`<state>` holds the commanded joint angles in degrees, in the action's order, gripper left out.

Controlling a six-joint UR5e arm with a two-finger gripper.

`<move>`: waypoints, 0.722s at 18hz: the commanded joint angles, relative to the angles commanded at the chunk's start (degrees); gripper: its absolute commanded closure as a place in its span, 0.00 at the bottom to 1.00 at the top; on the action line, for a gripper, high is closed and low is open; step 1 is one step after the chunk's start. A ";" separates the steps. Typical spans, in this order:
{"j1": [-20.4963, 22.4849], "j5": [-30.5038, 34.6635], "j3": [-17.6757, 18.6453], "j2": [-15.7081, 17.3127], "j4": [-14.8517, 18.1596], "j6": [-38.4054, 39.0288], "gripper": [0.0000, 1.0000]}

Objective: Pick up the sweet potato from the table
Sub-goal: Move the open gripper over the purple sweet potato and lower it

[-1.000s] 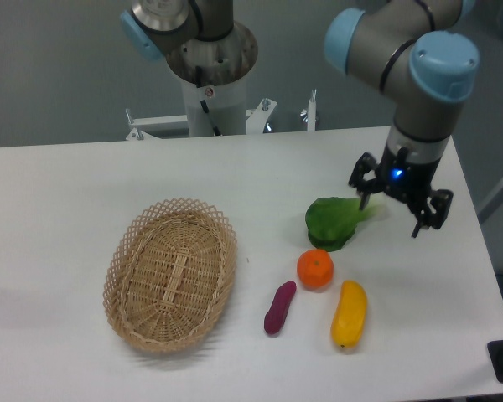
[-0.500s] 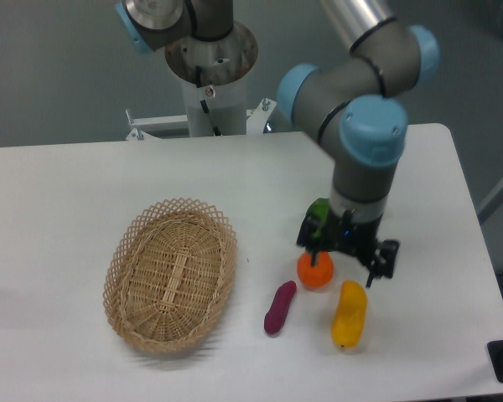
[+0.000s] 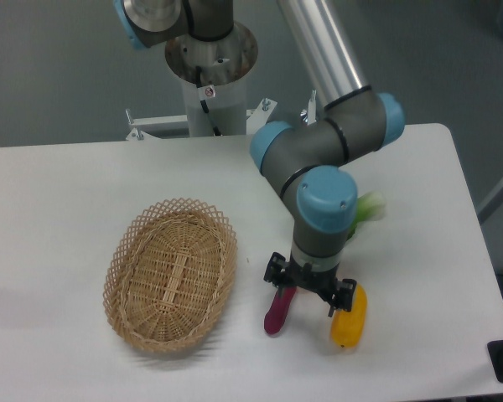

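Note:
The sweet potato (image 3: pixel 277 316) is a slim dark magenta tuber lying on the white table (image 3: pixel 59 218), right of the basket. My gripper (image 3: pixel 307 298) hangs just above its upper end, open, one finger (image 3: pixel 274 277) left of the tuber and the other over the yellow vegetable (image 3: pixel 350 320). The arm's wrist hides the tuber's top end and the orange fruit.
A wicker basket (image 3: pixel 170 273) lies on the left. A leafy green vegetable (image 3: pixel 367 208) peeks out behind the arm on the right. The robot base (image 3: pixel 210 79) stands at the table's far edge.
The gripper has moved left and toward the front, from above the green vegetable, past the orange fruit, to above the sweet potato. It now hides the orange fruit.

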<state>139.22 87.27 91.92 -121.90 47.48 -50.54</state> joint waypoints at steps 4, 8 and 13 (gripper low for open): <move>-0.61 0.00 2.03 0.09 -1.86 0.09 0.00; -0.97 0.00 3.00 0.00 -1.95 0.17 0.00; -2.55 0.09 2.91 -1.05 -2.04 0.53 0.00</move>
<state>136.67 87.36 94.83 -122.96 45.44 -50.01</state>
